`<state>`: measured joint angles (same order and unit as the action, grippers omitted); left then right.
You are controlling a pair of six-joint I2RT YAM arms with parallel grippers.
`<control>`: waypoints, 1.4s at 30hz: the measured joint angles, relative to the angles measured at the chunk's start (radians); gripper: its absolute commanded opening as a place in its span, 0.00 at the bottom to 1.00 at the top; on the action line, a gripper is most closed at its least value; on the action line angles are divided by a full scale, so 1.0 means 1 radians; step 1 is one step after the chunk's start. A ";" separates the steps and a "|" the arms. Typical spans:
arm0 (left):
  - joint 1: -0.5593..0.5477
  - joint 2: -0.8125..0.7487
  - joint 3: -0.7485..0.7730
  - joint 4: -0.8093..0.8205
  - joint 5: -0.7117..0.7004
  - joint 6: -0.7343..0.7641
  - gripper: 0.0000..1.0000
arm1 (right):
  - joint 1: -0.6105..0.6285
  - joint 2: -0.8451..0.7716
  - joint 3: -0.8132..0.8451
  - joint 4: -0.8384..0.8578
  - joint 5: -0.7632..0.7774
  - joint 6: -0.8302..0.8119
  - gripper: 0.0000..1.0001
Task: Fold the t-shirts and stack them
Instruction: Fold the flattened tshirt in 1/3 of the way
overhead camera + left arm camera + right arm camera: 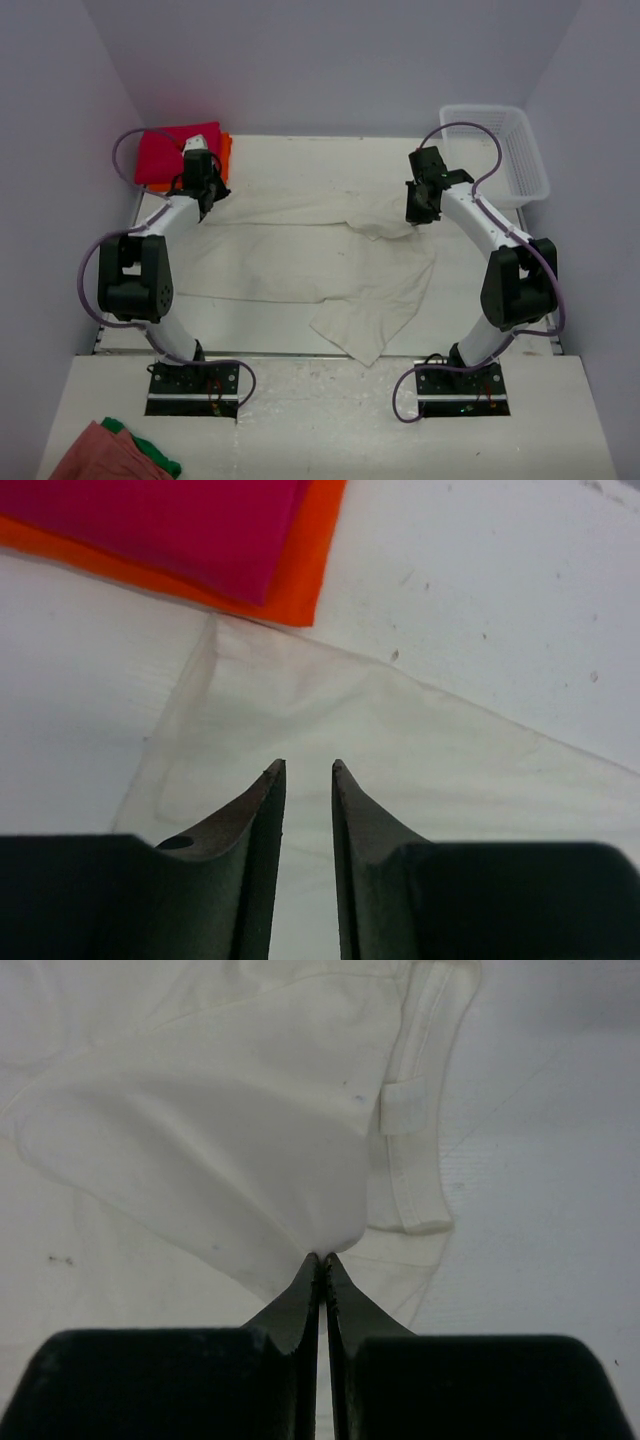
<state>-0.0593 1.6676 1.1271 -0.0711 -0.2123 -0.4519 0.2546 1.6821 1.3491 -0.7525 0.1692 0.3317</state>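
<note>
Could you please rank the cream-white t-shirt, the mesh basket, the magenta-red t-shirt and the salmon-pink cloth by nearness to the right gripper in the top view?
1. cream-white t-shirt, pinched in the right gripper itself.
2. white mesh basket, far right corner.
3. magenta-red t-shirt, far left corner.
4. salmon-pink cloth, near left edge, farthest.

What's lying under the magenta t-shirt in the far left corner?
The orange t-shirt lies under the magenta t-shirt. Only a strip of it along two edges shows. The rest of it, and anything beneath it, is covered.
</note>
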 measured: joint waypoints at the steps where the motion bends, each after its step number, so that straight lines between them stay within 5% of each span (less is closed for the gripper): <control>1: -0.001 0.027 0.005 0.004 0.034 0.002 0.23 | 0.000 0.000 0.000 0.000 0.000 0.000 0.00; 7: -0.014 0.174 0.015 0.011 0.162 0.011 0.23 | 0.000 0.008 0.000 -0.004 0.015 0.000 0.00; 14: -0.016 0.221 0.024 0.017 0.206 0.026 0.22 | -0.006 0.077 -0.011 -0.041 0.075 0.012 0.59; 15: -0.016 0.221 0.026 0.019 0.208 0.027 0.22 | -0.006 0.077 -0.021 -0.040 0.077 0.013 0.62; 22: -0.016 0.209 0.032 0.030 0.224 0.026 0.22 | 0.048 0.052 0.019 -0.054 0.066 0.010 0.63; 28: -0.070 0.138 0.032 0.048 0.392 0.023 0.27 | 0.080 0.051 0.051 -0.026 0.005 0.012 0.63; 34: -0.312 0.098 0.007 0.183 0.537 -0.034 0.29 | 0.076 0.050 0.047 -0.024 -0.005 0.012 0.62; 42: -0.601 0.216 0.108 0.231 0.479 -0.032 0.25 | 0.076 0.038 0.022 -0.019 -0.029 0.023 0.49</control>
<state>-0.6601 1.8839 1.2350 0.1600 0.2665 -0.4843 0.3309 1.7203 1.3708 -0.7715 0.1398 0.3546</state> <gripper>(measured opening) 0.257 0.516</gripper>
